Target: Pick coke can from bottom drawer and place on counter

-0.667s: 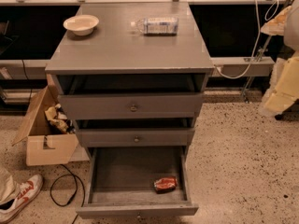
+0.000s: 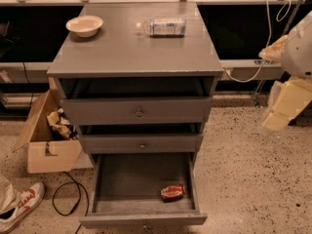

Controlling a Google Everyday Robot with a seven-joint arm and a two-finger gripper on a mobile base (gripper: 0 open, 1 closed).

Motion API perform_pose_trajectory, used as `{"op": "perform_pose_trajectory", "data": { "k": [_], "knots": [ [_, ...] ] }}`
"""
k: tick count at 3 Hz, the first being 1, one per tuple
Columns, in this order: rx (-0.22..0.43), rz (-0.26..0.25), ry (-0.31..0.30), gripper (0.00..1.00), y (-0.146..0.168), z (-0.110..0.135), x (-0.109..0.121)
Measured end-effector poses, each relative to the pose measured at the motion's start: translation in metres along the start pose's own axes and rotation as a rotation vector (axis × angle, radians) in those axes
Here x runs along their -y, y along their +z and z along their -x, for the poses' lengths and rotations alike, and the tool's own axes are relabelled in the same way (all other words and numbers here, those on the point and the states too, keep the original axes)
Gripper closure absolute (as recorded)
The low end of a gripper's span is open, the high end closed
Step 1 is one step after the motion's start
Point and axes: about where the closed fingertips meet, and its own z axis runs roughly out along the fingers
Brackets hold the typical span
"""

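— What's the room like?
— A speckled stone floor (image 2: 243,179) and dark windows behind. A grey cabinet stands in the middle, and its flat grey counter (image 2: 131,52) has a slight gloss.

— Count things for me.
— Three drawers. The two upper ones are out a little, and the bottom drawer (image 2: 122,179) is pulled far out. On the counter are one pale bowl (image 2: 85,25), back left, and one clear water bottle (image 2: 163,27) lying on its side, back centre. On the floor to the left are one open cardboard box (image 2: 48,150), one black cable (image 2: 66,199) and one white-and-red shoe (image 2: 22,206).

— And the coke can?
— One coke can (image 2: 172,192), lying on its side near the front right corner of the bottom drawer. Its long axis runs roughly left to right, almost along the drawer front. I can't tell which end is the top.

— The gripper?
— The gripper (image 2: 285,106) hangs at the right edge, well apart from the cabinet and holding nothing that I can see. It is wide open.
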Motion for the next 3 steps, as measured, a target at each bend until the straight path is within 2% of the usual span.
{"op": "perform_pose_trajectory", "data": {
  "k": [1,2,3],
  "knots": [
    [0.088,0.085,0.041,0.00,0.053,-0.007,-0.013],
    [0.086,0.082,0.039,0.00,0.052,-0.007,-0.012],
    [0.112,0.104,0.053,0.00,0.065,-0.014,-0.014]
  ]
}}
